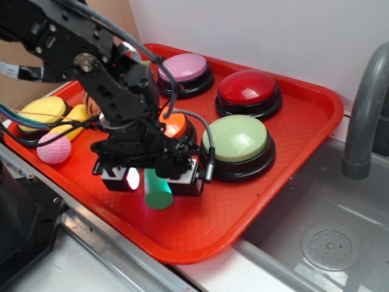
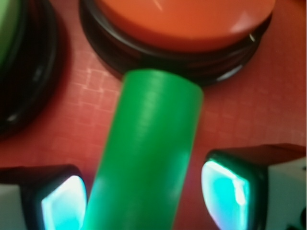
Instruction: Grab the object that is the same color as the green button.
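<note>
The object, a dark-green cylinder point(image 1: 158, 192), lies on the red tray point(image 1: 292, 182) just in front of the orange button point(image 1: 175, 125). My gripper point(image 1: 157, 180) is lowered over it and open, one finger on each side. In the wrist view the cylinder point(image 2: 148, 143) runs between the glowing pads point(image 2: 64, 203). The left pad is close against it, and a strip of tray shows before the right pad. The pale-green button point(image 1: 237, 139) on its black base sits to the right of the gripper, and its edge point(image 2: 7, 28) shows at the wrist view's top left.
On the tray are also a pink button point(image 1: 184, 67), a red button point(image 1: 248, 90), a yellow button point(image 1: 41, 111), a pink ball point(image 1: 54, 148) and a yellow toy point(image 1: 72, 120). A grey faucet point(image 1: 364, 109) and sink drain point(image 1: 331, 246) are on the right.
</note>
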`<state>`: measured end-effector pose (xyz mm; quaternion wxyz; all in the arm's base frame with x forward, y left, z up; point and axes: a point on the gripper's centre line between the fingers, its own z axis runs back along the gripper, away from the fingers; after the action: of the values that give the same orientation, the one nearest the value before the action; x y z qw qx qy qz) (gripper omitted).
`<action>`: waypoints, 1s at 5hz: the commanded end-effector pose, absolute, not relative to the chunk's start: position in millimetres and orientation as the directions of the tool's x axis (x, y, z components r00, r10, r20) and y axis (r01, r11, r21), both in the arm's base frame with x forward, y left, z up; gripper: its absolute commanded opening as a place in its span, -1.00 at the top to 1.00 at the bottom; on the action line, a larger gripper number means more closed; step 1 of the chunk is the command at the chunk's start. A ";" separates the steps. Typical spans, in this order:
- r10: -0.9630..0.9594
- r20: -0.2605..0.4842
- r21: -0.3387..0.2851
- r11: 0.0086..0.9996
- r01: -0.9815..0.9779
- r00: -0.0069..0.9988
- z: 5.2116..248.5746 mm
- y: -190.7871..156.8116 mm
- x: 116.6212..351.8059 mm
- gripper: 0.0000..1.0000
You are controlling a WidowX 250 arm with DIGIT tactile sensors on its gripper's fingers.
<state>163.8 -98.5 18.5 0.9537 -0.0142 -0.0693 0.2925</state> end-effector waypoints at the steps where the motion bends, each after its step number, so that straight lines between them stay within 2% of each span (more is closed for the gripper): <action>1: 0.573 0.159 -0.094 0.819 -0.565 0.804 22.3 -98.0 166.5 1.00; 2: 0.555 0.156 -0.083 0.832 -0.549 0.817 22.7 -94.7 169.1 1.00; 3: 0.494 0.159 -0.071 0.869 -0.489 0.855 46.9 -88.8 177.8 1.00; 4: 0.387 0.131 -0.063 0.922 -0.382 0.913 89.3 -72.8 188.5 1.00; 5: 0.307 0.135 -0.042 0.952 -0.305 0.942 126.2 -44.7 196.5 1.00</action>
<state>184.7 -44.8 111.4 0.9867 0.0007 -0.0452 0.1563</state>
